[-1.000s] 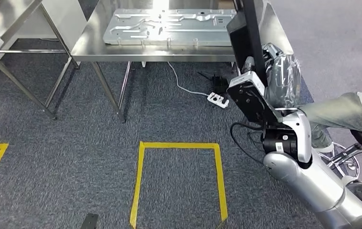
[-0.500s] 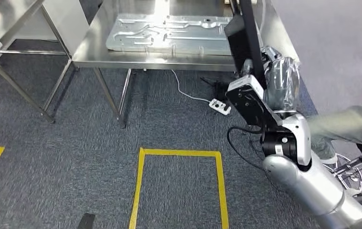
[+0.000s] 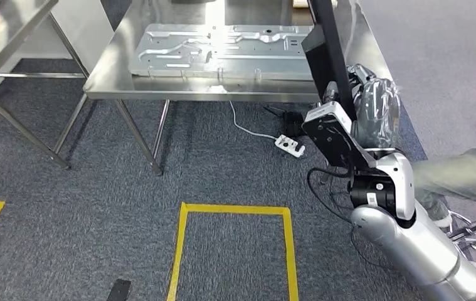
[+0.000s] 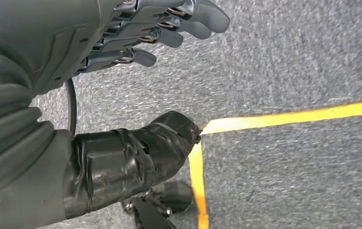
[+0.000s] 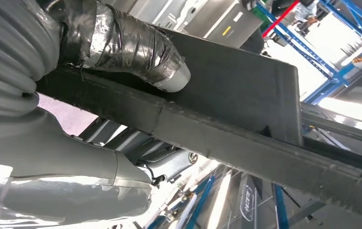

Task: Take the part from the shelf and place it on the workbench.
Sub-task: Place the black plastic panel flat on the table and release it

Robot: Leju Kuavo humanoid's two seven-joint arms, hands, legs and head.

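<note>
Carrying the long black part [image 3: 328, 53] upright, our right hand [image 3: 373, 103] has its fingers clamped on it beside the counter [image 3: 116, 63]. Our left hand [image 4: 136, 28] hangs with fingers apart, holding nothing. We risk clipping the counter edge or the metal panel [image 3: 222, 47] there.
</note>
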